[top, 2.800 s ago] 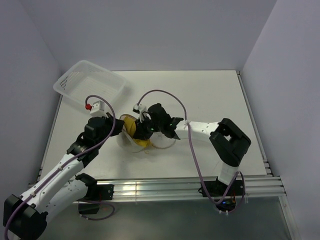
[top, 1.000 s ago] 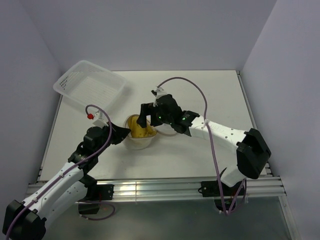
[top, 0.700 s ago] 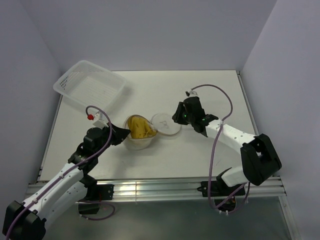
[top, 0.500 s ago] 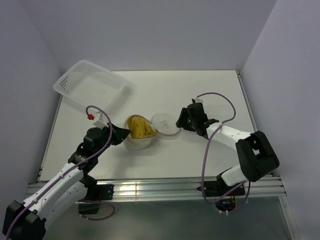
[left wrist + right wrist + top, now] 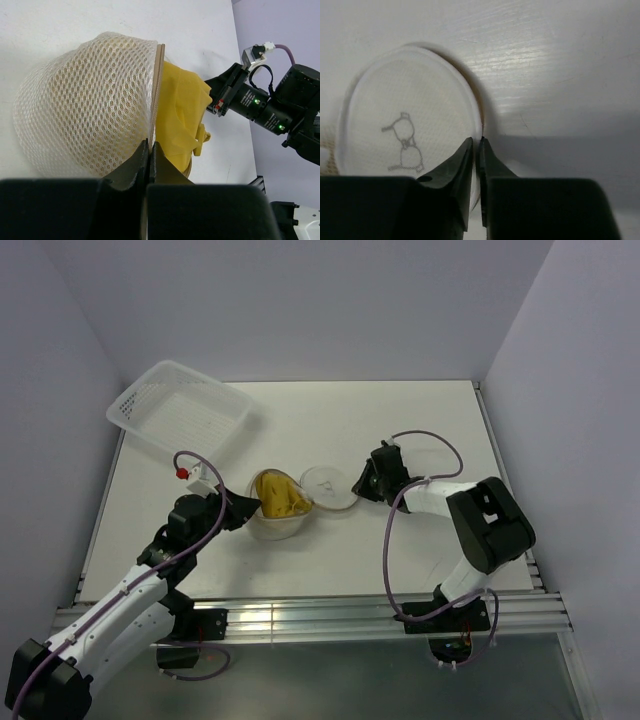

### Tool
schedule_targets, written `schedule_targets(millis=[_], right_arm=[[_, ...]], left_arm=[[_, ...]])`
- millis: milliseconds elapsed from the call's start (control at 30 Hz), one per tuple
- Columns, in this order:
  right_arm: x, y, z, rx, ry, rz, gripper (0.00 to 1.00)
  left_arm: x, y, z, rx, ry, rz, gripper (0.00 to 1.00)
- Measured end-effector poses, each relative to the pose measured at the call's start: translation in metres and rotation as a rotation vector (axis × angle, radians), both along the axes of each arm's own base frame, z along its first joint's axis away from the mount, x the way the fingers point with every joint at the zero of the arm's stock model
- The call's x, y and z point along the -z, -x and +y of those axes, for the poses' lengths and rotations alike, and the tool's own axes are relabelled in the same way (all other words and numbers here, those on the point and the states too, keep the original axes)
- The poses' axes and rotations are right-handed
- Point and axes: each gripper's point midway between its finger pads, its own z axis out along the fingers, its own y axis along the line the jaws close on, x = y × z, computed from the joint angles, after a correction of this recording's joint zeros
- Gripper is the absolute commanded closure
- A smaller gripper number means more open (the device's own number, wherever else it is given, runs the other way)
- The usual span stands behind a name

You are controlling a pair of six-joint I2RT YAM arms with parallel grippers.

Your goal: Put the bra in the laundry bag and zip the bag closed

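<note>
Overhead view of the white table (image 5: 430,420). The laundry bag (image 5: 272,529) stands left of centre towards the near edge, its mouth open. The yellow bra (image 5: 280,496) is bunched inside it and rises above the tan hoop rim (image 5: 159,75). The round flap lid (image 5: 331,487) lies flat on the table just right of the bag and touches it. Its black spectacles-like mark (image 5: 405,143) faces up, so the bag is not zipped. The left gripper (image 5: 245,508) reaches in from the bag's left side. In the left wrist view its jaws are clenched on the hoop rim, with white mesh on one side and the bra on the other. The right gripper (image 5: 357,484) sits low at the lid's right edge. In the right wrist view its fingertips (image 5: 466,150) stand almost together, with the lid's thin white rim pinched between them. A white perforated basket (image 5: 180,412) rests at the far left corner, well apart from the bag.
</note>
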Motion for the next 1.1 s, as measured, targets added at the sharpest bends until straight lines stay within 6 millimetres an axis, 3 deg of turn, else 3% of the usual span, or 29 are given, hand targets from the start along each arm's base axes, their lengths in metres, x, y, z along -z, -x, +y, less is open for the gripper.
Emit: schedule_targets(millis=[33, 133, 233, 267, 433, 500, 567, 633, 700, 767, 833, 867, 1100], right_arm=[[0.001, -0.001, -0.001, 0.013, -0.010, 0.004, 1.00], [-0.004, -0.005, -0.003, 0.037, -0.026, -0.013, 1.00], [-0.033, -0.009, -0.011, 0.064, -0.018, -0.093, 1.00], [-0.050, -0.010, -0.014, 0.072, -0.016, -0.138, 1.00], [-0.197, -0.001, -0.018, 0.075, -0.023, -0.535, 1.00], [-0.258, 0.018, -0.002, 0.041, -0.038, -0.687, 1.00], [-0.289, 0.040, 0.026, -0.027, -0.053, -0.761, 1.00], [-0.298, 0.058, 0.054, -0.096, -0.039, -0.782, 1.00], [-0.276, 0.057, 0.069, -0.120, 0.065, -0.734, 1.00], [-0.248, 0.050, 0.066, -0.111, 0.199, -0.681, 1.00], [-0.217, 0.049, 0.051, -0.124, 0.355, -0.621, 1.00], [-0.214, 0.050, 0.042, -0.121, 0.395, -0.614, 1.00], [-0.269, 0.058, 0.029, -0.099, 0.380, -0.724, 1.00]], left_arm=[[0.000, 0.000, 0.000, 0.001, -0.002, -0.001, 1.00], [0.001, 0.000, -0.001, 0.007, -0.004, 0.001, 1.00], [0.004, -0.001, -0.004, 0.019, -0.004, 0.011, 1.00], [0.003, -0.002, -0.006, 0.027, -0.002, 0.014, 1.00], [-0.023, -0.015, -0.024, 0.078, 0.026, -0.006, 1.00], [-0.039, -0.020, -0.029, 0.087, 0.044, -0.039, 1.00], [-0.048, -0.022, -0.030, 0.088, 0.055, -0.060, 1.00], [-0.049, -0.023, -0.030, 0.088, 0.057, -0.063, 1.00], [-0.046, -0.023, -0.031, 0.090, 0.053, -0.054, 1.00], [-0.042, -0.023, -0.032, 0.094, 0.044, -0.040, 1.00], [-0.040, -0.024, -0.031, 0.095, 0.034, -0.032, 1.00], [-0.040, -0.025, -0.032, 0.094, 0.030, -0.032, 1.00], [-0.029, -0.031, -0.035, 0.101, 0.013, -0.012, 1.00]])
